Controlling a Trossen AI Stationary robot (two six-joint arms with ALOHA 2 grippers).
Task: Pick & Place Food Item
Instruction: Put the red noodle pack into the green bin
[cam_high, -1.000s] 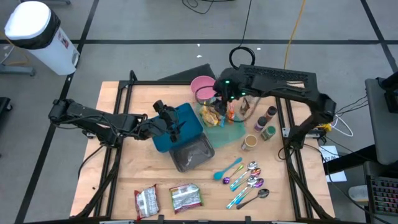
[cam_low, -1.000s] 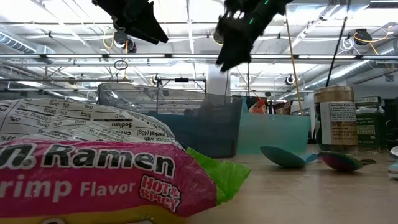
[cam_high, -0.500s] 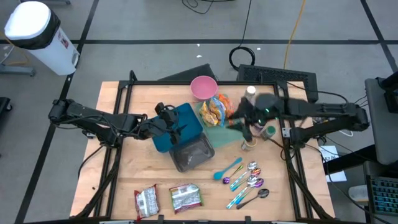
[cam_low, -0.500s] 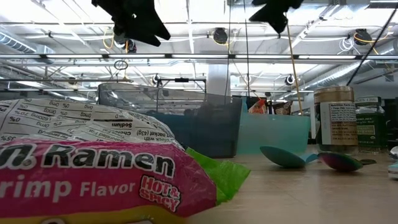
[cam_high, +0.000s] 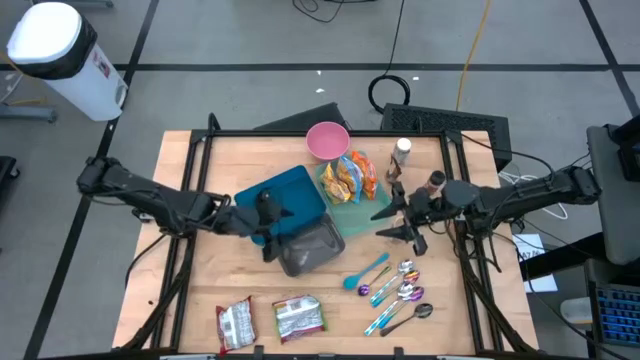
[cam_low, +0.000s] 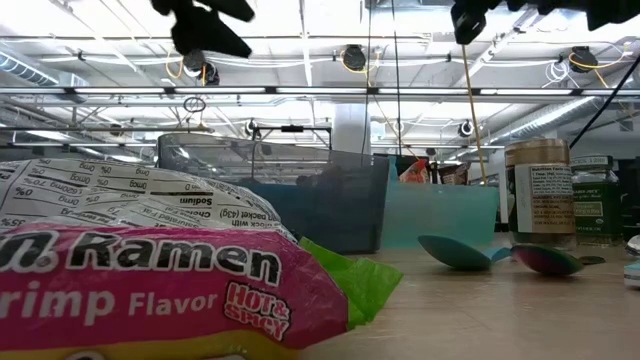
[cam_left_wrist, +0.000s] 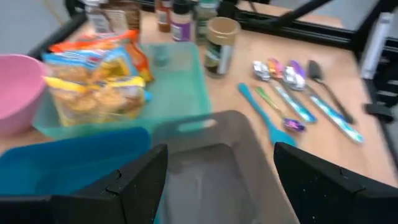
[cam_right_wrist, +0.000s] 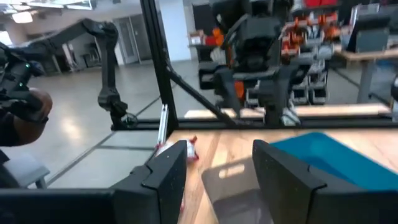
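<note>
Orange and yellow snack bags (cam_high: 346, 178) lie on a pale teal tray (cam_high: 372, 212), also clear in the left wrist view (cam_left_wrist: 93, 81). Two ramen packs (cam_high: 237, 322) (cam_high: 298, 316) lie flat at the table's near edge; one fills the low view (cam_low: 150, 285). My left gripper (cam_high: 270, 218) hovers open over the seam of the teal bin (cam_high: 290, 192) and grey bin (cam_high: 312, 246), nothing between its fingers (cam_left_wrist: 140, 186). My right gripper (cam_high: 392, 222) hangs open at the right of the tray, pointing level toward the table's left, holding nothing (cam_right_wrist: 217, 180).
A pink bowl (cam_high: 327, 140) stands at the far side. Spice jars (cam_high: 403, 150) (cam_high: 437, 181) stand beside my right arm. Several coloured spoons (cam_high: 398, 290) lie at the near right. Bare wood lies at the near left of the bins.
My right gripper has swung from above the pink bowl and snack bags toward the table's right and near edges, tipping from pointing down to level, with nothing in it. My left gripper has turned and shifted a little toward the near edge over the bins.
</note>
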